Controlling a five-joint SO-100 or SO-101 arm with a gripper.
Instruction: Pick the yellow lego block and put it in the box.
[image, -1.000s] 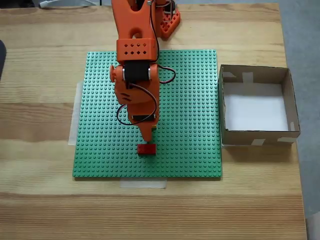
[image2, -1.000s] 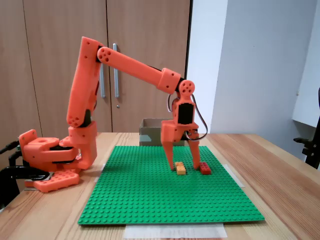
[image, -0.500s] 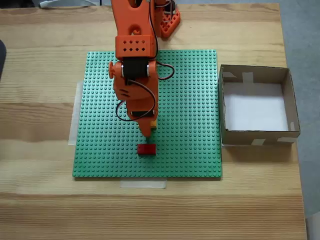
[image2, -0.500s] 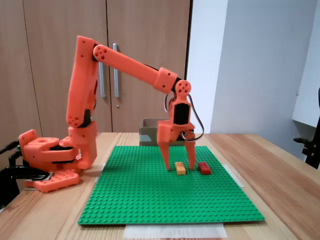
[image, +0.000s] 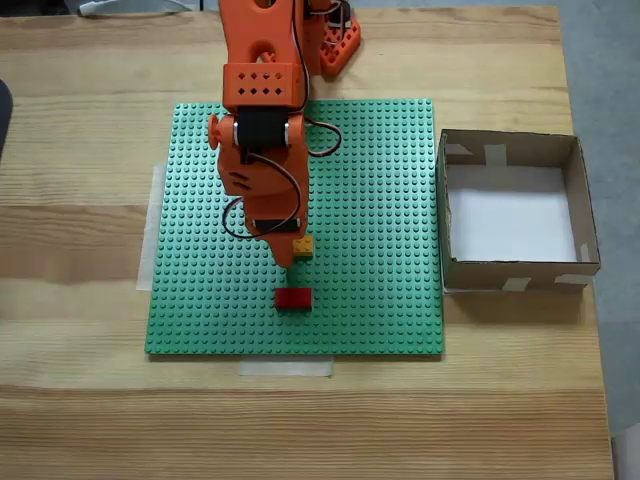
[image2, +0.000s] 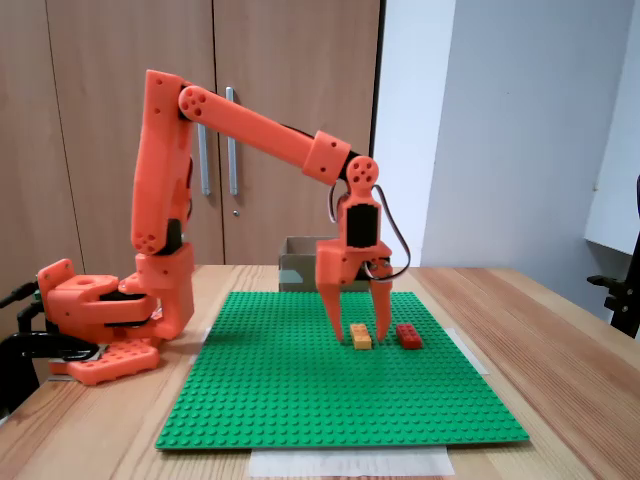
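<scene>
Two fingers of the gripper (image2: 360, 333) are being held apart astride the yellow lego block (image2: 361, 337), ready for clamping; the box (image: 590, 215) is waiting at three o'clock.

Your yellow lego block (image2: 361, 337) is a little yellow-orange brick lying flat, studs up, right between the spread fingers of your gripper (image2: 359, 333). The box (image: 515, 213), shallow brown cardboard with a white floor, sits open well off to the right of the gripper in the top-down fixed view.
</scene>
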